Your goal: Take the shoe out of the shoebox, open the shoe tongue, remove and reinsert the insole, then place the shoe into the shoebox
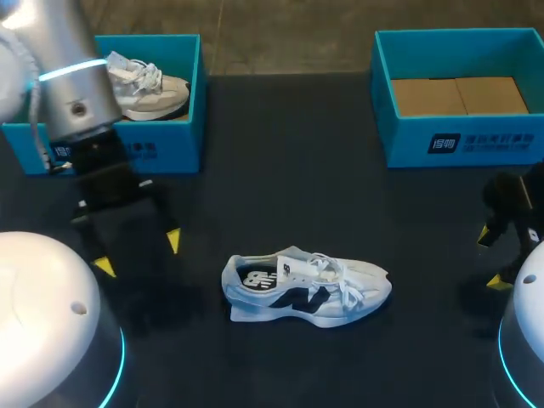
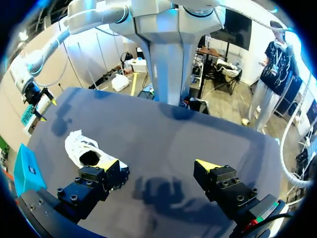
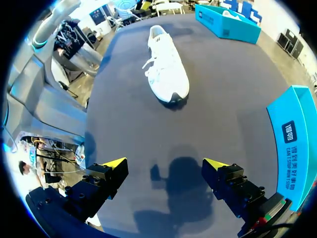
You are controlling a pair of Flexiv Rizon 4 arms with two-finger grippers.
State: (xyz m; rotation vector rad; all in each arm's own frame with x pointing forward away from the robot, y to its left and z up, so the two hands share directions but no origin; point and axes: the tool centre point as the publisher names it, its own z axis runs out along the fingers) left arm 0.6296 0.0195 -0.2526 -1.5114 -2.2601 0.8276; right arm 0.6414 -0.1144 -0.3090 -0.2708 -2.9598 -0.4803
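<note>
A white and grey sneaker with a dark navy side logo [image 1: 306,289] lies near the middle of the black table [image 1: 280,170], outside both boxes. Its heel points toward the robot's left and its toe toward the right, with the laces loose over the tongue.

The left gripper [image 1: 138,253] hangs over the table to the sneaker's left, apart from it, its yellow-tipped fingers spread wide with nothing between them. The left wrist view shows the left gripper [image 2: 158,166] equally wide, and the sneaker [image 2: 86,148] lies just beyond one finger, heel opening facing the camera — not between the two.

The right gripper [image 1: 490,257] is at the table's right edge, well apart from the sneaker. In its own view the right gripper [image 3: 165,166] is also spread wide over bare table, and the sneaker [image 3: 166,67] lies well ahead, toe toward it.

At the far left a teal cardboard shoebox [image 1: 174,149] holds a second pale sneaker [image 1: 149,89]. At the far right a matching teal shoebox [image 1: 459,144] shows its brown cardboard floor.
</note>
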